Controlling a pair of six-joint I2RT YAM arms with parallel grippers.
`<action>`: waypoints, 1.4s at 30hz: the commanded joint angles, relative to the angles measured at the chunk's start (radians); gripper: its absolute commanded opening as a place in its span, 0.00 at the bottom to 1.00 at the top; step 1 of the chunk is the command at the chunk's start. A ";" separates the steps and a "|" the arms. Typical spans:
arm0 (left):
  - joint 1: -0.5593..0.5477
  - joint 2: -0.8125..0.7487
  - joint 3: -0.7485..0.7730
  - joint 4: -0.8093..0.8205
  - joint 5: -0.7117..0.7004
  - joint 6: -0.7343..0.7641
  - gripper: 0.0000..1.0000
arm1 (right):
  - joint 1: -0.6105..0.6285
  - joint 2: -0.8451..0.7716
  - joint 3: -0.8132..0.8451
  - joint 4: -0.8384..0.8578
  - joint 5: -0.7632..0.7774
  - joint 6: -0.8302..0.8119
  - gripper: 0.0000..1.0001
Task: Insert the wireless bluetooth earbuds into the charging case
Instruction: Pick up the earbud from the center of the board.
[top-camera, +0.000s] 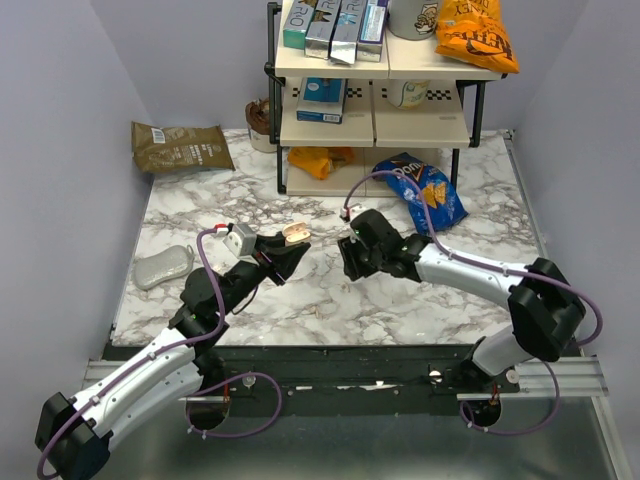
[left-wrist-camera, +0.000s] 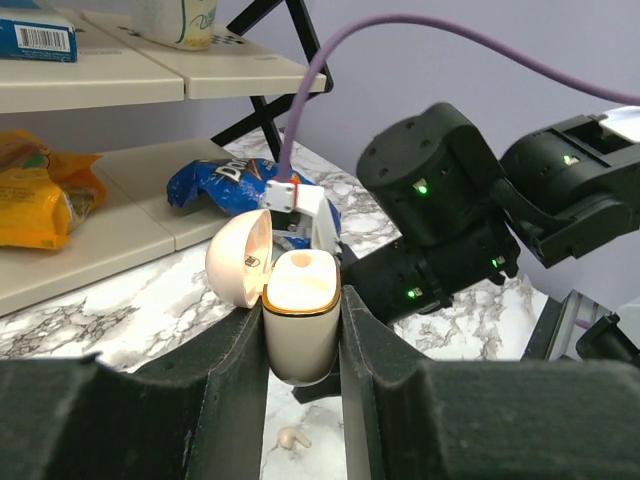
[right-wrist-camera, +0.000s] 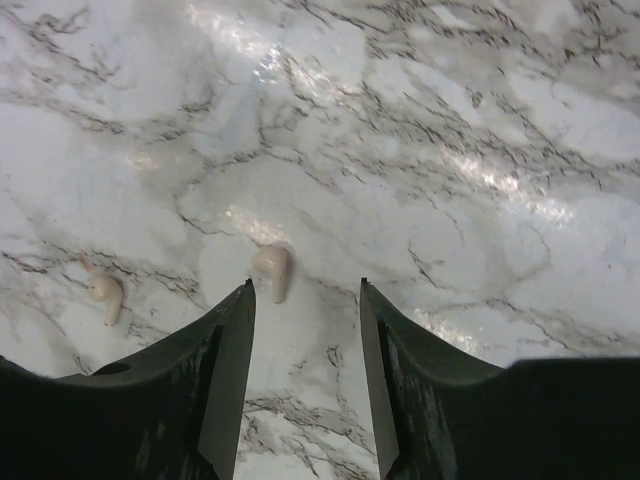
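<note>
My left gripper is shut on the pale beige charging case, held upright above the table with its lid swung open to the left; it also shows in the top view. A cream earbud lies on the marble below it. My right gripper is open, pointing down just above the marble. A cream earbud lies just ahead of its left fingertip, a second cream earbud lies further left. No black buds are in view.
A shelf rack with boxes and snack bags stands at the back. A blue chip bag lies behind the right gripper. A brown bag and a grey pouch lie at the left.
</note>
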 joint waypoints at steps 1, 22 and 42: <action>-0.005 -0.011 0.008 0.012 -0.011 0.000 0.00 | 0.000 0.084 0.100 -0.077 -0.087 -0.123 0.56; -0.005 -0.015 0.005 0.012 -0.014 0.003 0.00 | 0.032 0.248 0.149 -0.085 -0.138 -0.120 0.58; -0.005 -0.025 0.000 0.005 -0.020 0.003 0.00 | 0.041 0.303 0.162 -0.060 -0.099 -0.080 0.54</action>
